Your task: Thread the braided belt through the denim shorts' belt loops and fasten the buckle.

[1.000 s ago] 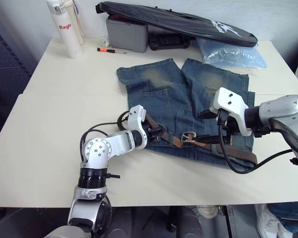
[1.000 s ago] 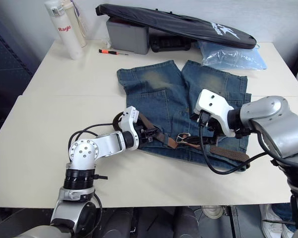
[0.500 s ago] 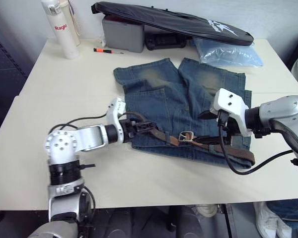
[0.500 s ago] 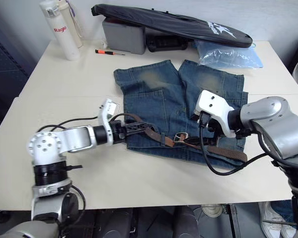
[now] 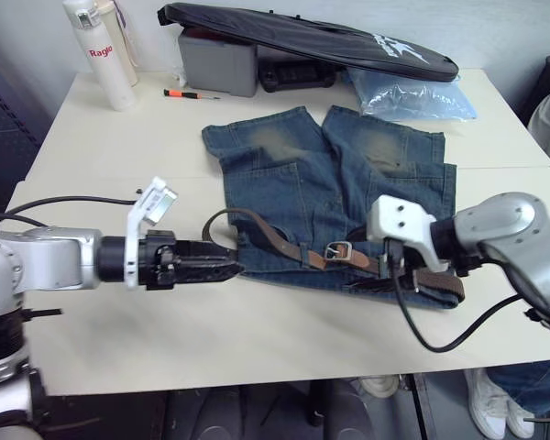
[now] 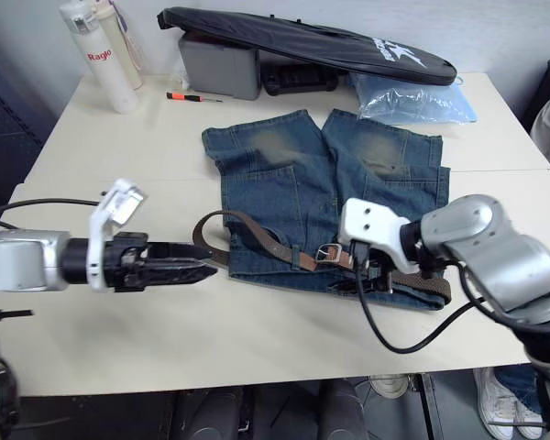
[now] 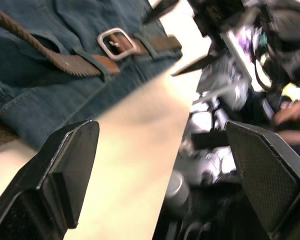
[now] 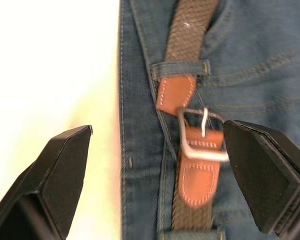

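Shorts (image 5: 339,197) lie flat mid-table so your spread right gripper (image 8: 155,165) can hover over the buckle (image 8: 202,135) at their 6 o'clock waistband, belt (image 5: 275,240) threaded, left gripper (image 7: 160,165) wide apart, empty.

We can see where the braided belt (image 5: 284,246) goes under the right end effector (image 5: 391,269), because the right wrist view shows it. In the left wrist view, the things past the table (image 7: 140,150) edge are too blurry for us to tell. The denim shorts (image 8: 240,75) are cut off by the right wrist view's edges.
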